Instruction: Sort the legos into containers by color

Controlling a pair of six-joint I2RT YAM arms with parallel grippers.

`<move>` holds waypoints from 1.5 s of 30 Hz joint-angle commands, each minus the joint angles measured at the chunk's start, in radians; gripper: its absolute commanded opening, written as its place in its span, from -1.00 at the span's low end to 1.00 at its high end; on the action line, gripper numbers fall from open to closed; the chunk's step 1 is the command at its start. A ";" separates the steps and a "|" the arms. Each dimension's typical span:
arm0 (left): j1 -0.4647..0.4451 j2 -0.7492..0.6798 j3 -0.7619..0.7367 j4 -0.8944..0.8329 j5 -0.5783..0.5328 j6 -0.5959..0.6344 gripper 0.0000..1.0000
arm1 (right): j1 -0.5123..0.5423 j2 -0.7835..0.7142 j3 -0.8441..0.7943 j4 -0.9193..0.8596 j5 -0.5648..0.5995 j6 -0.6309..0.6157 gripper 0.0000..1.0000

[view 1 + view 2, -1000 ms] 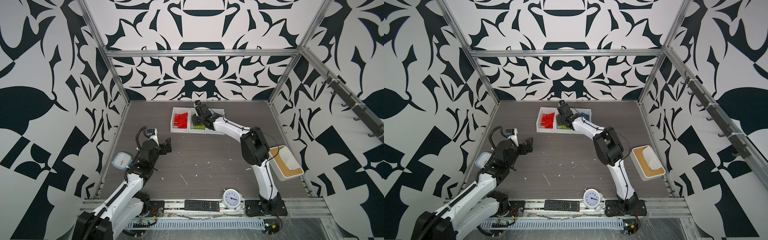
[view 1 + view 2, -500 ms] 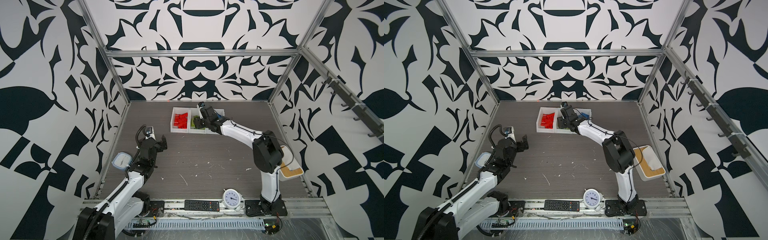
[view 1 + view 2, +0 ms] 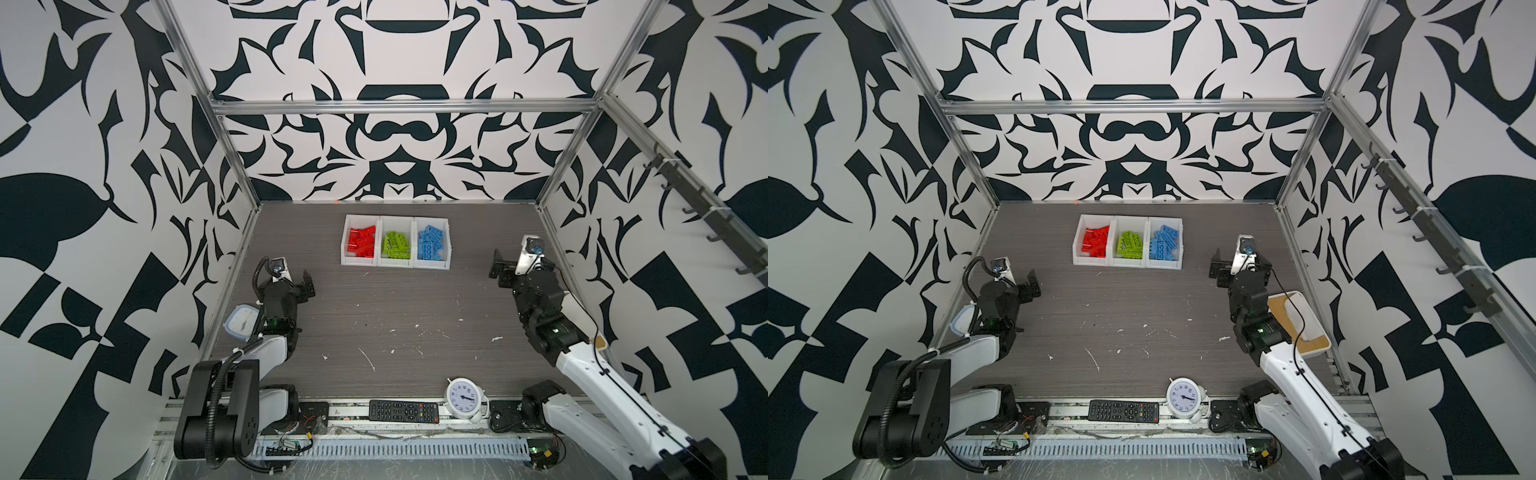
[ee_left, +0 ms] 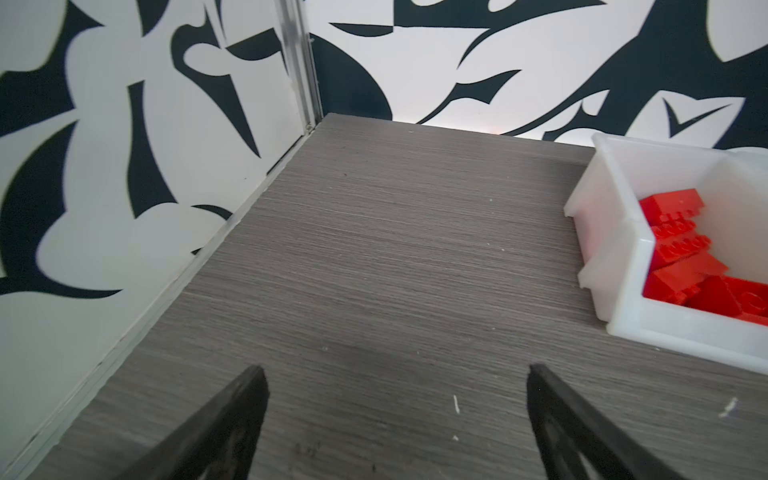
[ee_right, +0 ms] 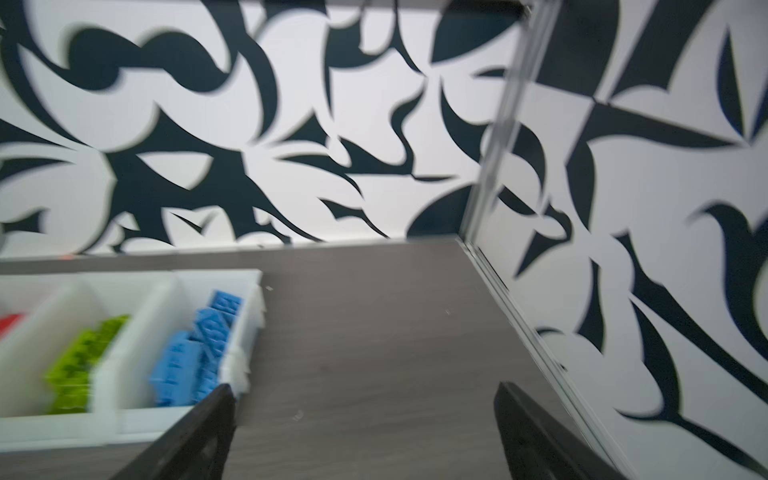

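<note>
Legos (image 3: 397,246) lie sorted in the three joined white bins (image 3: 395,262) at the back of the table (image 3: 395,316): red left, lime green middle, light blue right, in jumbled studded heaps. No loose brick shows, so sorting looks finished. The left claw (image 3: 305,284) and right claw (image 3: 500,270) are spread and empty, well apart from the bins. Next comes probably only a check for strays.

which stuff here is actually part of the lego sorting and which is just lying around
Job: red legos, green legos, blue legos, three joined white bins.
Lying about: clock, remote, tan-lined white tub, blue-rimmed box.
</note>
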 commanded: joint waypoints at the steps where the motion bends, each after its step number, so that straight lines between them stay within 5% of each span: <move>1: 0.003 0.027 -0.018 0.118 0.060 -0.006 0.99 | -0.096 0.073 -0.107 0.182 -0.047 0.036 1.00; 5: 0.006 0.267 -0.064 0.430 0.136 0.029 0.99 | -0.133 0.314 -0.204 0.553 -0.017 -0.010 1.00; 7: 0.005 0.378 -0.034 0.500 0.182 0.058 0.99 | -0.144 0.430 -0.172 0.580 -0.038 -0.033 0.99; 8: 0.007 0.373 -0.024 0.483 0.220 0.068 1.00 | -0.144 0.451 -0.148 0.514 -0.050 -0.011 0.99; 11: 0.007 0.293 0.054 0.193 0.214 0.044 0.99 | -0.161 0.569 -0.191 0.693 -0.065 -0.005 0.99; 14: -0.008 0.330 0.093 0.189 0.198 0.068 0.99 | -0.159 0.728 -0.199 0.882 -0.146 -0.061 0.98; 20: -0.009 0.330 0.099 0.172 0.252 0.085 0.99 | -0.149 0.692 -0.129 0.676 -0.141 -0.056 0.99; 45: 0.002 0.334 0.111 0.156 0.283 0.085 0.99 | -0.149 0.699 -0.127 0.691 -0.134 -0.057 0.99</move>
